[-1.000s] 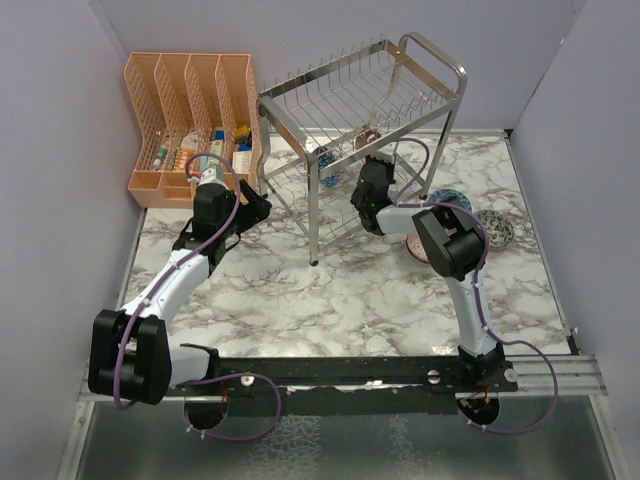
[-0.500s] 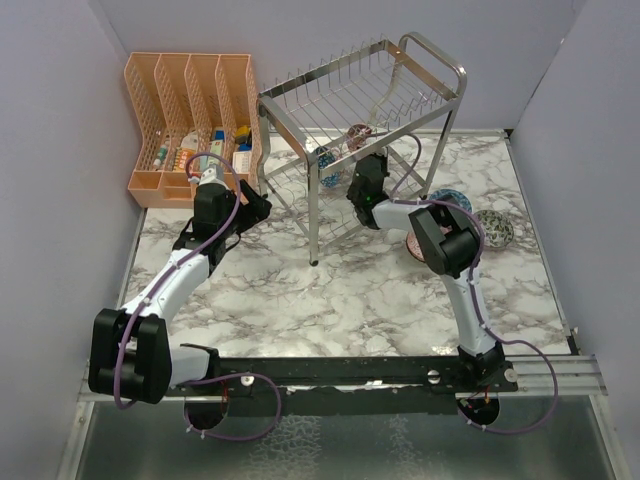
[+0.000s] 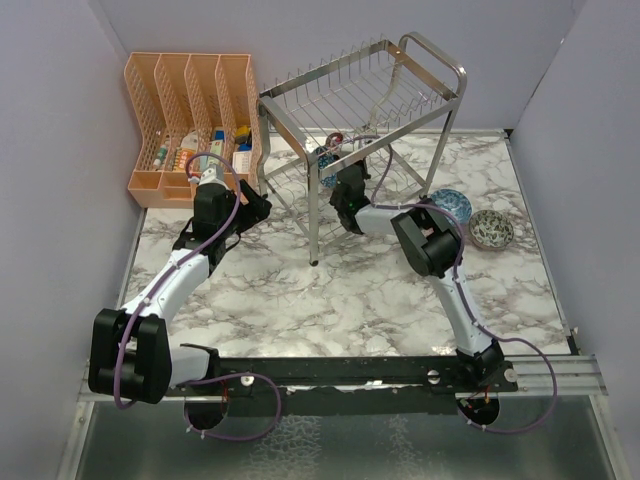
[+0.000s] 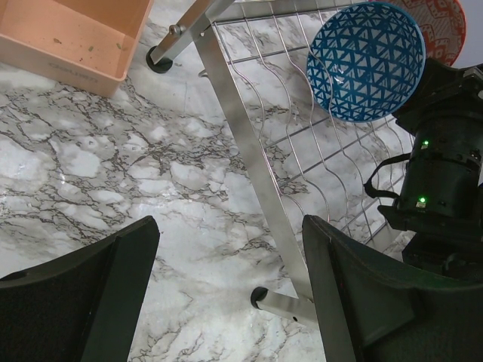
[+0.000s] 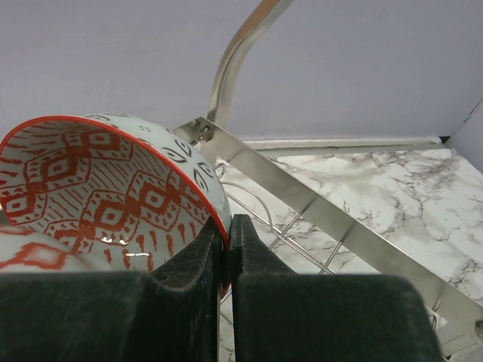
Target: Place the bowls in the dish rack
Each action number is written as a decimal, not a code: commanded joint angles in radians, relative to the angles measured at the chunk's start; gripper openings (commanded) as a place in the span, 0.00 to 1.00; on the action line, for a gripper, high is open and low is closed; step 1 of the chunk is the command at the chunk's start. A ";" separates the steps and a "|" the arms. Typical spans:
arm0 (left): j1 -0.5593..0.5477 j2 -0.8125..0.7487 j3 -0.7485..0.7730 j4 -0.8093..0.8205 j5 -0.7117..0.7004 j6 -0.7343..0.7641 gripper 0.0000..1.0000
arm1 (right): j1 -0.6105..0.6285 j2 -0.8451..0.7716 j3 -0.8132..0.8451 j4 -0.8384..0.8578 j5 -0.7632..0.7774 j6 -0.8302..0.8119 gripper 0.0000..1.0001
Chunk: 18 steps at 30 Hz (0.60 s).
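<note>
The red-and-white patterned ceramic bowl (image 5: 98,196) is glazed and rigid. It is light enough for one pinch, but slick, and I judge it would chip if it knocked the wires. The rim is the only place my fingers fit, so the hold to use is a bite across the wall, one pad inside and one outside.

That is how my right gripper (image 5: 229,249) has it: jaws pressed nearly together on the rim, with the bowl tipped on edge inside the lower tier of the silver wire dish rack (image 4: 251,166). The rack stands toward the far edge of the marble tabletop (image 3: 350,300). A blue triangle-patterned bowl (image 4: 366,60) stands on edge in the same tier, just beside mine.

My left gripper (image 4: 226,294) hangs spread and empty over the tabletop by the rack's near left leg. A teal bowl (image 3: 450,205) and a grey patterned bowl (image 3: 492,229) lie toward the right edge, not yet loaded.
</note>
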 commanded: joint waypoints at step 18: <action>-0.003 0.010 0.013 0.038 0.012 0.010 0.80 | 0.061 0.034 -0.031 0.200 -0.065 -0.239 0.01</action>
